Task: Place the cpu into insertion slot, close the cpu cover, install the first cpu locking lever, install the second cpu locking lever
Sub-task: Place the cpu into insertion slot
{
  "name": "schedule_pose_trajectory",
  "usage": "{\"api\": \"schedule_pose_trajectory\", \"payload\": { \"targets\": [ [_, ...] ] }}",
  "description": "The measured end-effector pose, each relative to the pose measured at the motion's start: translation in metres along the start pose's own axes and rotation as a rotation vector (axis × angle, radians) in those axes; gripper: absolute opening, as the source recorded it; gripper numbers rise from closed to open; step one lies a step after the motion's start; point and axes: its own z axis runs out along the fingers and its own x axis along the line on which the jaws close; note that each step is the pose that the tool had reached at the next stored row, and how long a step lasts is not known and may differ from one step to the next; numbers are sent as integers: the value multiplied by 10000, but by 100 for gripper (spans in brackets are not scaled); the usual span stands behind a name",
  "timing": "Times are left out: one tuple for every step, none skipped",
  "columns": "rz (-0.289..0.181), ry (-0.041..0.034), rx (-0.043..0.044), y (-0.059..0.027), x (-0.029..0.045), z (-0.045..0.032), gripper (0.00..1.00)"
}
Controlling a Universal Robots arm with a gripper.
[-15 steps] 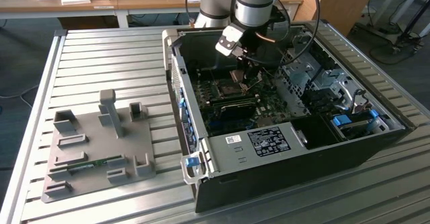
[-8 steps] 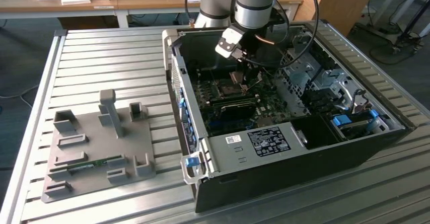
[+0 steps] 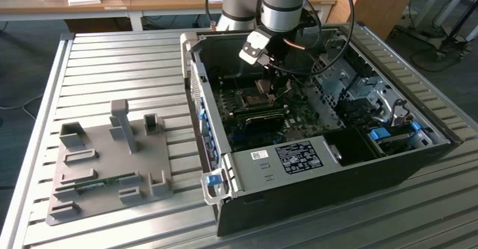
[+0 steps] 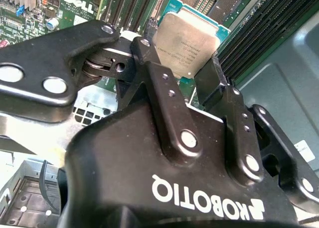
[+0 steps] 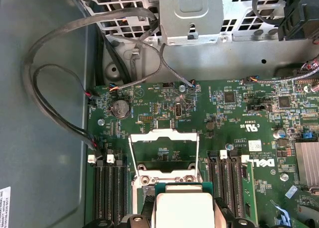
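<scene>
- Cpu (image 4: 192, 39) sits clamped flat between the gripper's (image 4: 179, 58) fingers, with the jaws narrowed onto its opposite edges.
- Exterior view's left: a grey fixture plate (image 3: 104, 165) lies well apart from the work.
- Right of it, inside the computer case (image 3: 321, 198), the held chip hovers just short of the insertion slot (image 4: 219, 0).
- The cpu cover (image 5: 163, 134) stands raised just beyond the chip.

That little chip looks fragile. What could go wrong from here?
The fingers pinch the cpu only by its edges, so it might slip or twist. It hangs near the open socket; landing askew could damage the contacts. The raised cpu cover stands close and could be bumped.
</scene>
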Motion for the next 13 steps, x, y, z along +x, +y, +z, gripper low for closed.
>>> {"api": "schedule_pose_trajectory", "payload": {
  "targets": [
    [0,0,0,0,0,0,54],
    [0,0,0,0,0,0,54],
    [7,0,0,0,0,1,54],
    [25,-2,-1,0,0,1,54],
    [62,-6,-2,0,0,2,54],
    [121,-13,-4,0,0,3,54],
    [187,-22,-5,0,0,3,54],
    [228,-26,-5,0,0,3,54],
    [231,-27,-5,0,0,3,54],
    [233,-28,-6,0,0,3,54],
    [236,-28,-6,0,0,3,54],
    [238,-28,-6,0,0,4,54],
    [240,-28,-6,0,0,4,54]
  ]
}}
